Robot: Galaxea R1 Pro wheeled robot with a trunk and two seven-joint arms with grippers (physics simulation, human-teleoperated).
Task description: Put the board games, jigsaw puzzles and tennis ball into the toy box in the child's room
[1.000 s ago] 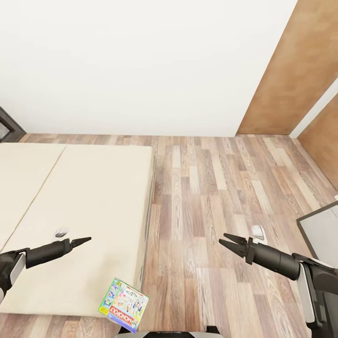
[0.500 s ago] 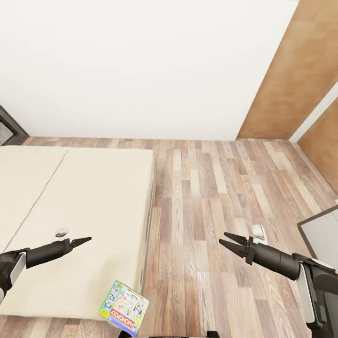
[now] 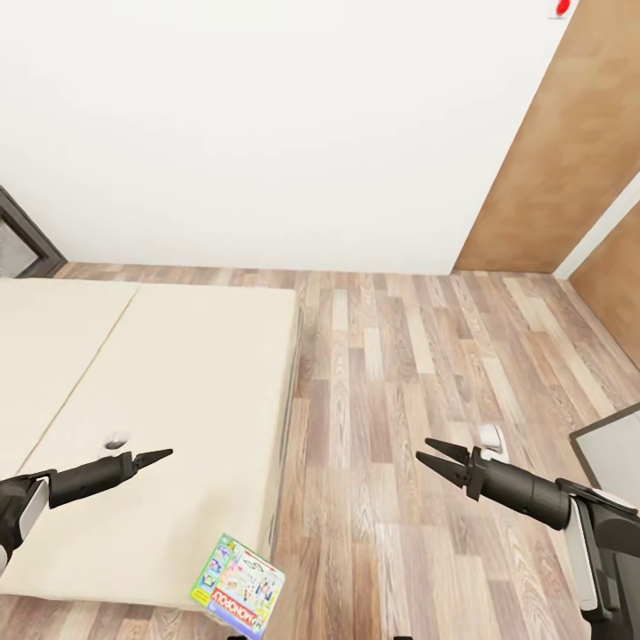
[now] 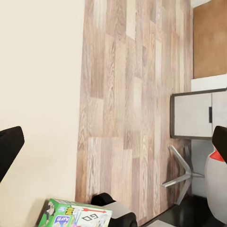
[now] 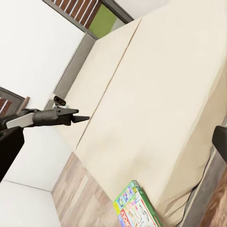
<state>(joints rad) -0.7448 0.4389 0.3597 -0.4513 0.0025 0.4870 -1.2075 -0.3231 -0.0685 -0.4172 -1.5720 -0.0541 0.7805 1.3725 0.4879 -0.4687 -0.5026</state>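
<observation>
We read "MONOPOLY" on board game (image 3: 237, 586), long axis toward 1 o'clock, overhanging bed (image 3: 160, 391); left pincer (image 3: 160, 457) open, right pincer (image 3: 433, 458) parted, both empty.

From the head camera I see the bed (image 3: 151, 427), its beige mattress reaching in from the left edge over wood-plank floor (image 3: 400, 373). A green-edged pastel board game (image 3: 237, 586) lies at the near corner of the mattress, overhanging the edge. My left gripper (image 3: 158, 458) hangs above the mattress, jaws open. My right gripper (image 3: 437, 459) hangs over the floor, jaws slightly parted and empty. A small white item (image 3: 490, 436) shows just beyond it; it is the camera on my right arm. A white wall (image 3: 267, 133) stands behind, a brown panel (image 3: 569, 151) to its right.
</observation>
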